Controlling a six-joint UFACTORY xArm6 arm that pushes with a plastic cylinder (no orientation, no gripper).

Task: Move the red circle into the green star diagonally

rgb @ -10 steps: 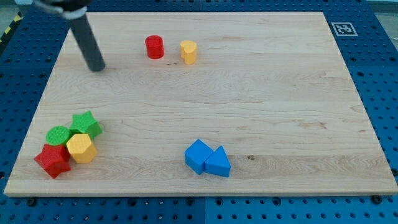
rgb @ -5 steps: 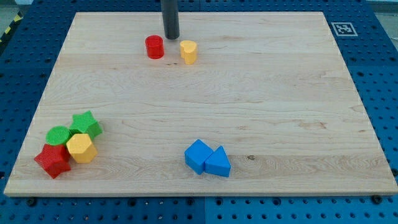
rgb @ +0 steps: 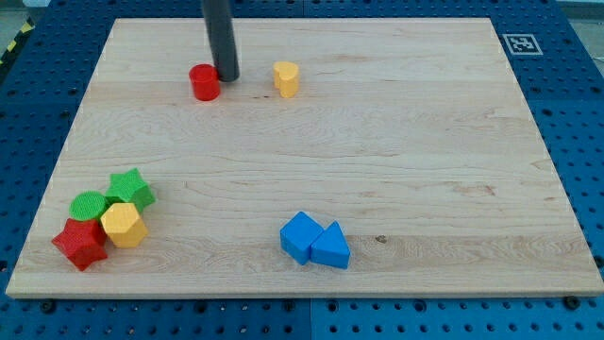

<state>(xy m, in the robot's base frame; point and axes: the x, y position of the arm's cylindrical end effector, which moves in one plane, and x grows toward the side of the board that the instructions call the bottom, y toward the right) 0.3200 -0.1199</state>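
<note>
The red circle stands near the view's top left of the wooden board. My tip is right against the red circle's upper right side. The green star lies at the view's lower left, far below the red circle. It touches a green circle and a yellow hexagon.
A red star sits at the bottom of the lower-left cluster. A yellow block stands to the right of my tip. A blue cube and a blue triangle touch each other at the view's lower middle.
My tip swept from the view's left across the top to behind the red circle, then came down-left and pushed the red circle left and slightly down.
</note>
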